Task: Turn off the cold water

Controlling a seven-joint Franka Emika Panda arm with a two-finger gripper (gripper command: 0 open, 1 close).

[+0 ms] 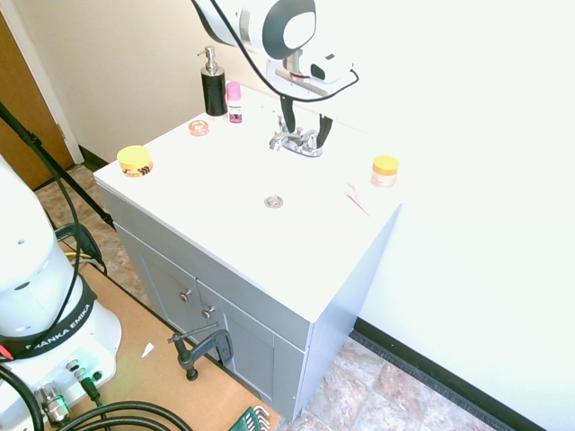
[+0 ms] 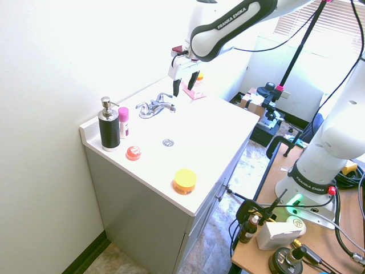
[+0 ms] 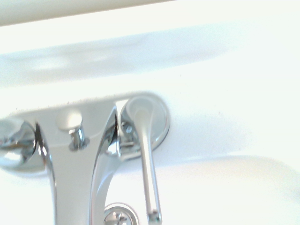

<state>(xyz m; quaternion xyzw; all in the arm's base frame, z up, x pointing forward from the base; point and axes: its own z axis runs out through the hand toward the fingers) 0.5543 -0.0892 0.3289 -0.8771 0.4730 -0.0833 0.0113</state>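
Claw: black fingers spread apart, so the gripper (image 1: 305, 139) is open, up by the faucet; can't tell if it's touching anything.
Cold lever: the right-hand handle (image 3: 147, 168), skinny, smooth, shiny chrome on a round base, right beside the spout (image 3: 74, 183).
Other lever: same chrome, across the spout (left-hand handle (image 3: 16, 145)).
Drain: round metal thing (image 1: 273, 202) in the glossy white sink top (image 1: 269, 256).
Soap pump: textured black cylinder, metal nozzle (soap dispenser (image 2: 109, 127)), near a pink-capped bottle (image 2: 124, 123).
Jar: squat, round, yellow-lidded jar (image 2: 185, 181).
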